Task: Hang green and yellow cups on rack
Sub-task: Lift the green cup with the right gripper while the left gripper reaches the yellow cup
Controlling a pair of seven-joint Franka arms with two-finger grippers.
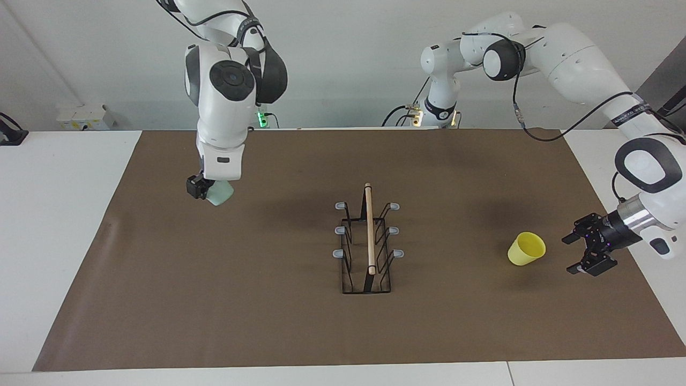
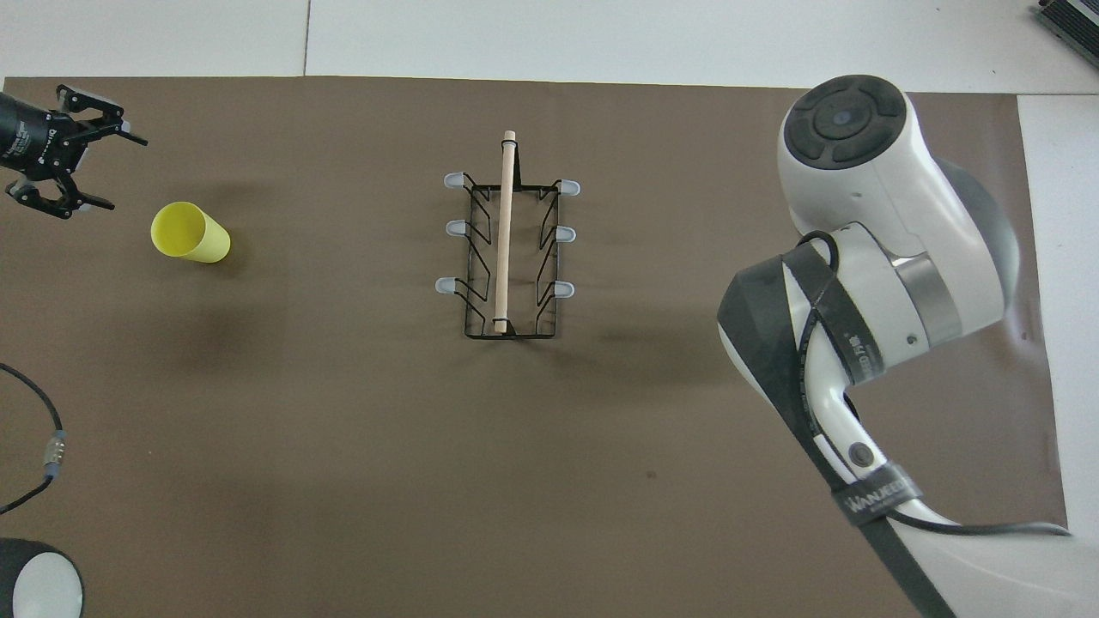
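Toward the right arm's end of the worktop from the rack (image 1: 367, 241), up in the air over the brown mat (image 1: 268, 321): the right gripper (image 1: 199, 188), pointing straight down, clamped on the green cup (image 1: 220, 194). Cup off the mat, held on its side at the gripper's tip. Hidden in the overhead view, gripper and cup alike, under the arm's own white wrist.

Toward the left arm's end from the rack, low over the mat near its edge: the left gripper (image 1: 583, 252), pointing mostly down, jaws spread wide and holding nothing, its mouth tilted slightly toward the rack. Just beside that mouth but apart from it, between gripper and rack: the yellow cup (image 1: 526, 249), standing on the mat with its open end up.

At the middle of the mat, well apart from both grippers: the rack itself, black wire on a rectangular base, with a wooden rod (image 1: 369, 228) running along the top, away from the robots. Six grey-tipped pegs, three per side, all bare.

Under the mat, showing at both ends: the white worktop (image 1: 59, 225).
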